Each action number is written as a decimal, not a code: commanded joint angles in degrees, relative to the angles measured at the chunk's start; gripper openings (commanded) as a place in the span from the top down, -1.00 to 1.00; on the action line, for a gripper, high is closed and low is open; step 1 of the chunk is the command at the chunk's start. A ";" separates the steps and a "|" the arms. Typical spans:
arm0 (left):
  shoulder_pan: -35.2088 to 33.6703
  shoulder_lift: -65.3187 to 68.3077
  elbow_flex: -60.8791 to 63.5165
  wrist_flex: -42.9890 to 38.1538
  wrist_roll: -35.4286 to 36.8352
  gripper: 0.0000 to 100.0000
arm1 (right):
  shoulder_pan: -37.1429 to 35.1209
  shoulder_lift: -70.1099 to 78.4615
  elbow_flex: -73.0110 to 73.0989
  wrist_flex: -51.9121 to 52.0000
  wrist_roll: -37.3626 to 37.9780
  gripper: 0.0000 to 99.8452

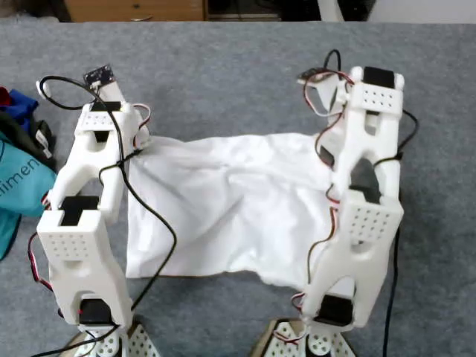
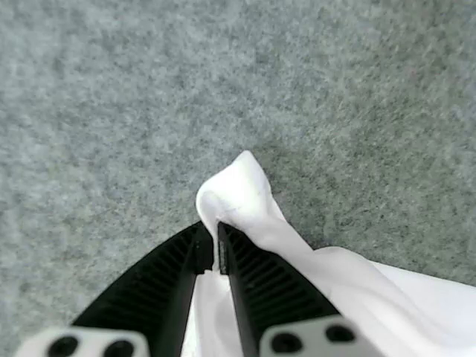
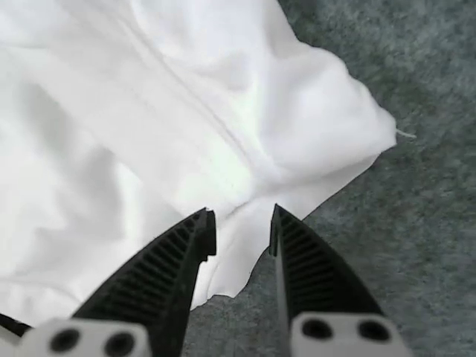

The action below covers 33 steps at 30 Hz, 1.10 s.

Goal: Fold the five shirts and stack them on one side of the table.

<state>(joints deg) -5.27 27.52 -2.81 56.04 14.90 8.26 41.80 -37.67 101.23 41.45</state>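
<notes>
A white shirt (image 1: 230, 204) lies spread and wrinkled on the grey table between the two arms. My left gripper (image 2: 216, 249) is shut on the shirt's far left corner (image 2: 236, 195), which pokes out past the fingertips; in the high view this gripper (image 1: 141, 141) sits at that corner. My right gripper (image 3: 242, 230) is open just above the shirt's edge near its far right corner (image 3: 349, 126), with cloth (image 3: 149, 119) under and between its black fingers (image 3: 186, 245). In the high view the right arm (image 1: 364, 186) covers the shirt's right edge.
A heap of other shirts, teal (image 1: 22, 182), with dark and blue and red cloth (image 1: 18, 104), lies at the table's left edge. The grey table (image 1: 238, 74) stretches bare beyond the shirt. Wooden furniture (image 1: 134, 9) stands past the far edge. Cables (image 1: 149, 216) trail over the shirt's left side.
</notes>
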 commanded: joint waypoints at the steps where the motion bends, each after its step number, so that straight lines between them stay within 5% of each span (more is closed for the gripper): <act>1: 1.23 -0.22 -1.85 -0.88 -0.35 0.96 | -1.10 -3.74 0.04 0.88 0.53 0.73; 33: 1.23 -0.22 -1.85 -0.88 -0.35 0.96 | -2.07 7.87 -3.56 -0.44 1.67 0.72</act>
<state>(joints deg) -5.27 27.52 -2.81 56.04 14.90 6.95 49.54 -38.46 101.23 42.51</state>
